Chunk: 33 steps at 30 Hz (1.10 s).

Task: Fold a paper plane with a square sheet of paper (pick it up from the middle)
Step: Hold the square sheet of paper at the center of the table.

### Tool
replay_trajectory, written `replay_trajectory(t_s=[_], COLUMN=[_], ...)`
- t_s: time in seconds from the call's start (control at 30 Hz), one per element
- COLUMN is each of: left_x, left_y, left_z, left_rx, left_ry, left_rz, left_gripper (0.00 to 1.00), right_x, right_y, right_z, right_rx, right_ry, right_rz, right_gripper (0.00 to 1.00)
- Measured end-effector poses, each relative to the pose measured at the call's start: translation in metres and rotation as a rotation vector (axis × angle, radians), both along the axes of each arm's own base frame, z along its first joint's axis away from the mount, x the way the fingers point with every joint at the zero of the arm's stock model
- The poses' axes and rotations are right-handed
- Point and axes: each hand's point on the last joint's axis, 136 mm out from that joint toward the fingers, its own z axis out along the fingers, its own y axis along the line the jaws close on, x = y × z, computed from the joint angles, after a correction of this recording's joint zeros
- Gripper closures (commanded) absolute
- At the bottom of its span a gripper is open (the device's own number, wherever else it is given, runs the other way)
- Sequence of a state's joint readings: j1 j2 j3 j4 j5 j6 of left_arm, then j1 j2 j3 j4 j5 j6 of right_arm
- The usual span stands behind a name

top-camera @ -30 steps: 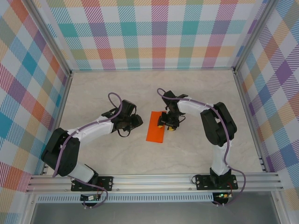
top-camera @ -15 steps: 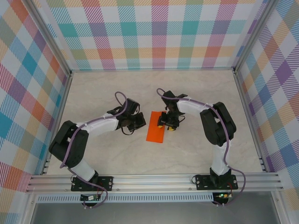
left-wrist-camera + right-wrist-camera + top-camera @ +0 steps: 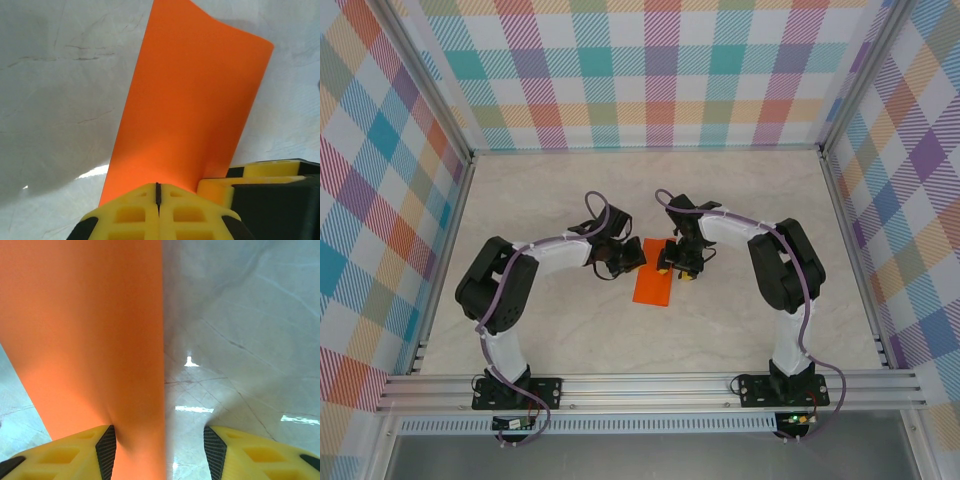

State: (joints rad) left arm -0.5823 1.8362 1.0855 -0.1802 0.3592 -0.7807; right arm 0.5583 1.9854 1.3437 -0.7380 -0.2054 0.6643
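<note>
We see the paper plane (image 3: 652, 282), here a flat orange oblong, lying on the pale marbled table (image 3: 540, 200) just right of the middle of the overhead frame, its long edges running up and down the picture with a slight lean. The left gripper (image 3: 636, 258) sits at its upper left edge, and in its own wrist view the yellow fingers (image 3: 130, 215) are pressed together with only a thin seam between them. The sheet rises straight away from their tips, and we cannot tell whether its edge is nipped. The right gripper (image 3: 676, 270) stands at the upper right edge with its jaws parted partway: one fingertip lies over the orange sheet, the other over bare table, so they straddle the paper's straight right edge. The two grippers are close together across the sheet's width, with little room between them. The lower half of the paper is uncovered, and bare table lies open below it, above it and out to both sides. The left arm's elbow (image 3: 495, 290) bulks at lower left, the right arm's elbow (image 3: 785, 265) at centre right. Plaid walls (image 3: 660, 60) close off the top and both sides, and an aluminium rail (image 3: 650, 385) runs across the bottom.
</note>
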Motion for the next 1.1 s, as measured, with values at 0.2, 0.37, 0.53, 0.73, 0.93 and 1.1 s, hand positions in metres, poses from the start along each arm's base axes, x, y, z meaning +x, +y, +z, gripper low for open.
replay_trajectory(t_s=[0.2, 0.37, 0.53, 0.73, 0.93, 1.1], left_x=[0.0, -0.001, -0.003, -0.002, -0.002, -0.003], left_y=[-0.003, -0.004, -0.004, -0.004, -0.004, -0.004], left_z=[-0.011, -0.02, -0.023, -0.023, -0.024, -0.024], left_rx=[0.015, 0.032, 0.047, 0.054, 0.053, 0.053], left_ry=[0.012, 0.026, 0.029, 0.024, 0.022, 0.02], left_rz=[-0.015, -0.021, -0.024, -0.025, -0.026, -0.029], left_gripper=[1.0, 1.0, 1.0, 1.0, 1.0, 1.0], right_x=[0.0, 0.0, 0.0, 0.001, 0.01, 0.017], right_y=[0.0, 0.0, 0.0, 0.002, -0.007, -0.008], right_z=[0.0, 0.0, 0.0, 0.002, 0.028, 0.075], right_rx=[-0.001, -0.002, -0.002, 0.007, 0.072, 0.274], right_ry=[0.001, 0.003, 0.003, -0.001, -0.089, -0.201], right_rz=[0.0, 0.0, 0.0, -0.001, -0.042, -0.095], right_gripper=[0.46, 0.46, 0.45, 0.41, 0.48, 0.85])
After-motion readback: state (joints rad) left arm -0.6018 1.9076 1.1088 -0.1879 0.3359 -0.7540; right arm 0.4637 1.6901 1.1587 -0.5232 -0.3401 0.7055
